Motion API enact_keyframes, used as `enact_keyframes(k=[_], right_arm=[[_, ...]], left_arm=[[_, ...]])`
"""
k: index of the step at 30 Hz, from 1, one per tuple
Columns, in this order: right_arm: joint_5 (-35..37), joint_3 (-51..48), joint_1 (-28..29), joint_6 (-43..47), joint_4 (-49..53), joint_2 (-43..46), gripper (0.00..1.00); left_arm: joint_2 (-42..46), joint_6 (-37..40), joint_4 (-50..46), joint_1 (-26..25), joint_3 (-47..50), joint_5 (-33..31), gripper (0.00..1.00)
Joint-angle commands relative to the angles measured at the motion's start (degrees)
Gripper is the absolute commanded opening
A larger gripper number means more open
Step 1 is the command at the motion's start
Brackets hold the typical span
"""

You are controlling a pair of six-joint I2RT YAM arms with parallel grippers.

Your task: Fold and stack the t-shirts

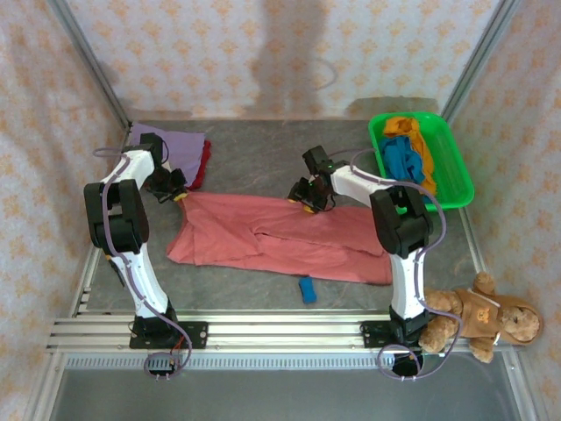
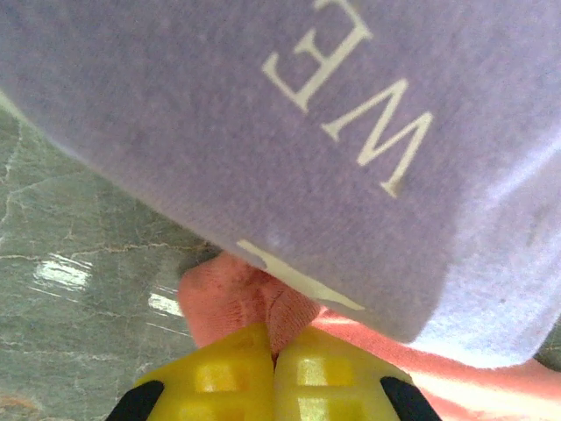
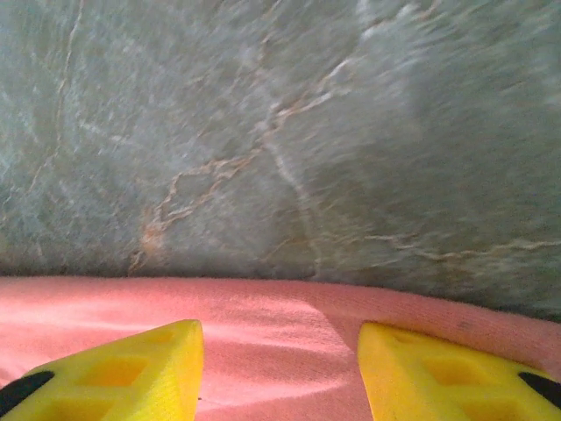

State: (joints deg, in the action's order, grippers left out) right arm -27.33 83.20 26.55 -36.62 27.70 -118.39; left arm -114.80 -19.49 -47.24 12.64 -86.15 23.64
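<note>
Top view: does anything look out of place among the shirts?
Two things are not laundry: a brown teddy bear slumped beside the right arm's base, and a small blue block lying by the near edge of the salmon-pink t-shirt.

Your top view looks down from behind the arm bases (image 1: 158, 331) over the whole surface (image 1: 263, 167). Both wrist views sit close, looking past left pincer (image 2: 274, 351) and right pincer (image 3: 280, 355); all share the salmon-pink t-shirt (image 1: 280, 237).
</note>
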Motion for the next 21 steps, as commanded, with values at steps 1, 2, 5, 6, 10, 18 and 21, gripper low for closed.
enact_keyframes(k=[1, 2, 5, 6, 10, 18, 21], right_arm=[[7.6, -3.1, -2.5, -0.2, 4.1, 0.4, 0.51], [6.7, -3.1, -2.6, 0.2, 3.9, 0.5, 0.51], [4.2, -2.8, -2.6, 1.9, 3.7, 1.4, 0.52], [3.5, -2.6, -2.6, 2.4, 3.7, 2.0, 0.52], [1.5, -0.1, -2.4, 4.5, 6.0, 3.9, 0.52], [-5.6, 13.0, 5.8, 6.0, 10.0, 0.7, 0.6], [-7.6, 18.4, 9.9, 5.0, 9.5, -3.1, 0.65]], left_arm=[[-1.0, -0.6, 1.7, 0.6, -0.2, -0.9, 0.04], [-0.7, -0.6, 2.1, 0.6, 0.2, -0.4, 0.09], [1.8, -1.1, 4.2, 0.6, 2.3, 1.5, 0.31], [3.1, -1.1, 4.5, 0.6, 2.9, 1.7, 0.36], [9.2, -1.1, 4.1, 0.6, 4.3, 1.4, 0.45], [20.9, -1.1, -0.4, 0.6, 5.8, -0.1, 0.53], [24.0, -1.2, -2.4, 0.7, 6.8, 0.8, 0.53]])
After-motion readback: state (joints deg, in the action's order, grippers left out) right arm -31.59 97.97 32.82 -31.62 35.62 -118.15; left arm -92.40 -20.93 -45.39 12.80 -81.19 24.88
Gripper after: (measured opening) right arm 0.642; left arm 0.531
